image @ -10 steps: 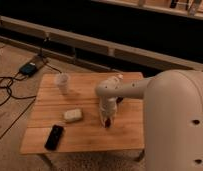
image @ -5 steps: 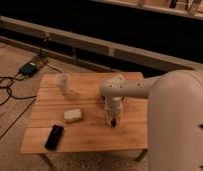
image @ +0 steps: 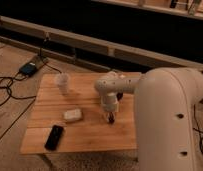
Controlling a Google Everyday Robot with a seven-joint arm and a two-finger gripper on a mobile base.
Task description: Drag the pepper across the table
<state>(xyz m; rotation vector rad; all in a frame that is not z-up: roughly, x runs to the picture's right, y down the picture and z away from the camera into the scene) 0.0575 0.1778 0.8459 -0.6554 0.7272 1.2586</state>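
Gripper [image: 110, 115] is down at the tabletop, pointing straight down, right of centre on the table [image: 90, 134]. Spread or clamped: can't tell from this view.

The small dark red bit at its tip reads as the pepper [image: 111, 120]. It's at the gripper's fingers and mostly hidden by the wrist. Contact looks made, so I'd call this the drag step itself, not the approach.

Outward from there:
- Pale block [image: 72, 115] sits to the left in view, apart from the gripper.
- Black phone [image: 54, 137] is further left, near the front edge.
- Clear cup [image: 62, 82] stands at the back left.
- The big white arm [image: 167, 115] covers the table's right side.

Next move: keep contact and slide along the wood. The block sits on the leftward line, so the path either stops short of it or angles toward the front. Risk is the pepper rolling out from between the fingers.
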